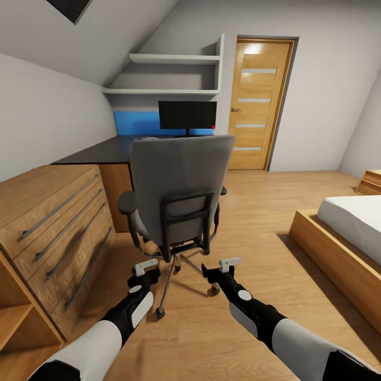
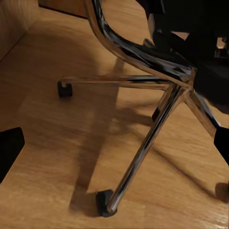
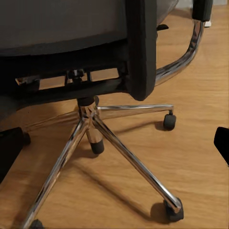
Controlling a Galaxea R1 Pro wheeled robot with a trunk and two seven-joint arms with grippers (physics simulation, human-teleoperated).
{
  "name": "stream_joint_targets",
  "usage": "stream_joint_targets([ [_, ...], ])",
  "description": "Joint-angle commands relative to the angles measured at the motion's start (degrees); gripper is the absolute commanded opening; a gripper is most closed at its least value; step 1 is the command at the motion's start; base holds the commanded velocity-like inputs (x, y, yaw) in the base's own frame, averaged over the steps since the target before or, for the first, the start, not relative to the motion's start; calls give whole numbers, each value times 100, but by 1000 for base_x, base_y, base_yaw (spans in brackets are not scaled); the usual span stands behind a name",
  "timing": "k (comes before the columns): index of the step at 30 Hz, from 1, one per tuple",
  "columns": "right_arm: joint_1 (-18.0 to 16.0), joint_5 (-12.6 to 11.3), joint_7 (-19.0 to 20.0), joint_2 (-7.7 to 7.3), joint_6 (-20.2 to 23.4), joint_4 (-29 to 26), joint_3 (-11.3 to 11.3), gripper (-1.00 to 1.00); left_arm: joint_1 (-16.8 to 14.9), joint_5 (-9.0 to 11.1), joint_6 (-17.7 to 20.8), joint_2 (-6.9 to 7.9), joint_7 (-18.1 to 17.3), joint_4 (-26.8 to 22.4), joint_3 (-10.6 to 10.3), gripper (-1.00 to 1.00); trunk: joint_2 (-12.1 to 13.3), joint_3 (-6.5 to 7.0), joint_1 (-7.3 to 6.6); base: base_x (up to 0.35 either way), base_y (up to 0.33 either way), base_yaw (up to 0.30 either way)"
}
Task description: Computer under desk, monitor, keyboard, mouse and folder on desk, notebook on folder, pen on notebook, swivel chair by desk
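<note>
Both my end effectors, left [image 1: 146, 266] and right [image 1: 229, 263], hover with fingers apart behind the swivel chair [image 1: 179, 188], which faces the tabletop [image 1: 103, 150] carrying the monitor [image 1: 187, 115]

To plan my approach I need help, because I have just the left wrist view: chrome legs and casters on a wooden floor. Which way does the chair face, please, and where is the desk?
Observer: The swivel chair has its back to the robot. It stands between the robot and the desk, and the monitor is on the desk behind it.
Operator: Thank you. Where is the right claw, and is it free?
Observer: The right claw is low behind the chair, level with the left claw. Its jaws are apart and hold nothing, and it looks at the chair's base.
</note>
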Motion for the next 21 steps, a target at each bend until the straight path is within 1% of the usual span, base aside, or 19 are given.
stream_joint_targets([
  [1, -7, 41, -45, 6, -15, 4, 54, 100, -5, 61, -32, 2, 41, 0, -48, 100, -2, -6, 0, 68, 0, 0],
  [5, -7, 135, -44, 22, -9, 54, 60, 100, -5, 68, -32, 6, 60, -2, -40, 100, -2, -6, 0, 51, 0, 0],
  [8, -7, 166, -32, 28, -8, 160, 70, 100, -5, 80, -38, 26, 90, -8, -13, 100, -2, -6, 0, 211, 0, 0],
  [12, -7, 173, -28, 31, -8, 190, 73, 100, -5, 89, -40, 48, 106, -11, 91, 100, -2, -6, 0, 90, 0, 0],
  [13, -7, 173, -27, 31, -8, 193, 74, 100, -5, 89, -41, 62, 108, -11, 168, 100, -2, -6, 0, 37, 0, 0],
  [14, -7, 174, -26, 33, -7, 198, 74, 100, -5, 88, -44, 101, 108, -13, 431, 100, -2, -6, 0, 12, 6, 0],
  [18, -7, 175, -26, 29, -7, 200, 69, 100, -5, 85, -48, 119, 114, -23, 674, 100, -2, -6, 0, 6, 97, 0],
  [21, -7, 174, -27, 28, -7, 207, 67, 100, -5, 81, -65, 128, 119, -33, 779, 100, -2, -6, 0, 2, 217, 0],
])
